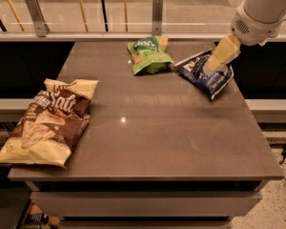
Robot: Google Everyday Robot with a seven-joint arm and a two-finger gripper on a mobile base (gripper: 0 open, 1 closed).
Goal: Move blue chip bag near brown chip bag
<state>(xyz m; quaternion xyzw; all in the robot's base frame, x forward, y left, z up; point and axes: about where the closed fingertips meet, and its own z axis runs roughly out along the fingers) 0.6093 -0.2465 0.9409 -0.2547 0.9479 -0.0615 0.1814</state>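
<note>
Gripper (213,67): back right of table (157,132), pale tip above upper part of blue chip bag (212,83).
Grip state: cannot tell if clamped or loose.
Blue chip bag: back right, lying crumpled nr right edge, just beside green bag (148,55).
Brown chip bag (50,120): front left, flat, overhanging left edge; well apart from blue chip bag.
Green bag: back centre.

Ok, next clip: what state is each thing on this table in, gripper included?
blue chip bag: crinkled, lying at the far right of the table, far from the brown one.
brown chip bag: lying flat, overhanging the left edge.
green bag: lying at the far middle, beside the blue one.
gripper: above the blue chip bag.
</note>
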